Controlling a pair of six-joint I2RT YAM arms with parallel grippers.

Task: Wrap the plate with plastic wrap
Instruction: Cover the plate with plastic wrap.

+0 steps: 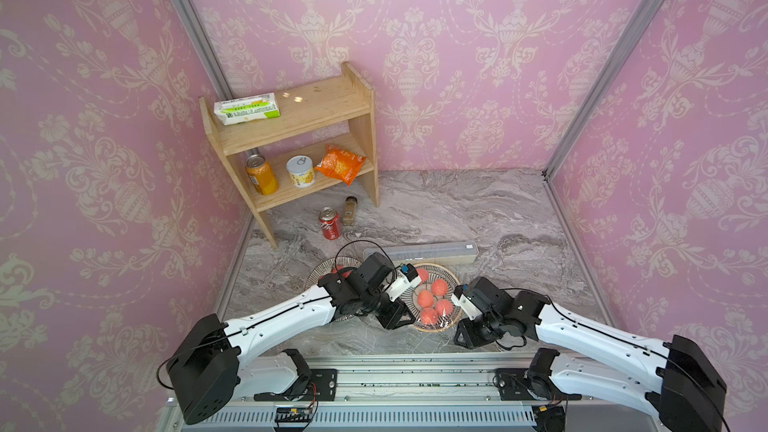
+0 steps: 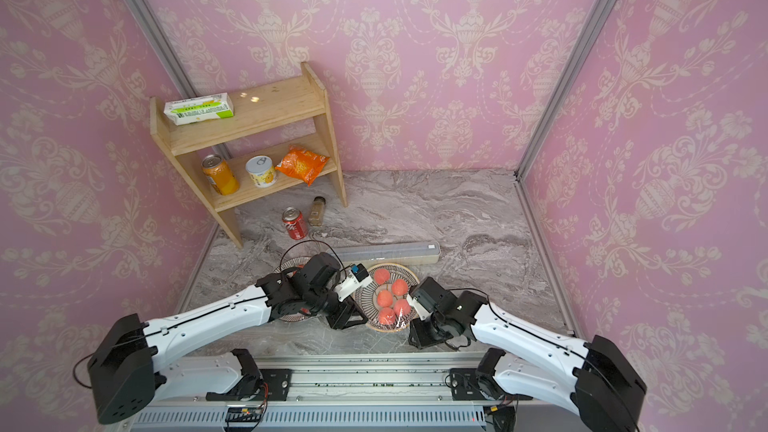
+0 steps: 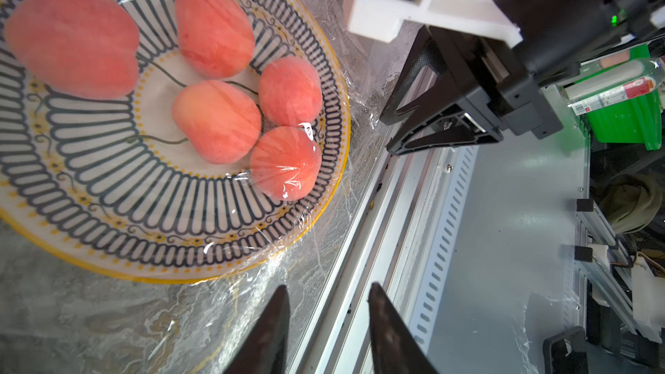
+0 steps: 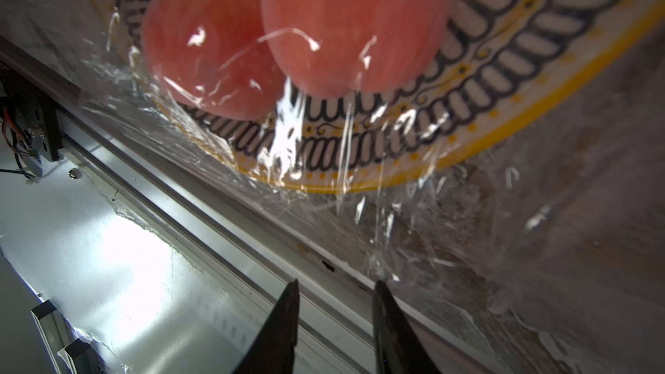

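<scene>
At the table's near edge, by the metal rail (image 4: pixel 223 210), both grippers sit low on either side of the plate (image 3: pixel 90 210). The left gripper (image 3: pixel 329 286) has its jaws apart with nothing between them. The right gripper (image 4: pixel 337 281) is also parted and empty, with crumpled film (image 4: pixel 324 203) just past one fingertip.

The film is thin, clear and glossy. It is draped over the plate's near rim and over the nearest of the five peaches (image 3: pixel 216 120), where it shows white glints and fine creases. From the rim it spills onto the marble table (image 1: pixel 478 209) in crinkled folds that run toward the rail. Whether it covers the plate's far rim is hard to tell from these views.

The plate has a yellow edge and a dark looped band. Just behind it lies the long pale box (image 1: pixel 419 252), parallel to the rail. A second plate (image 1: pixel 328 268) is partly hidden under the left arm. Farther back stand a red can (image 1: pixel 329 223) and a small bottle (image 1: pixel 349 211), then the wooden shelf (image 1: pixel 291 118) in the corner.
</scene>
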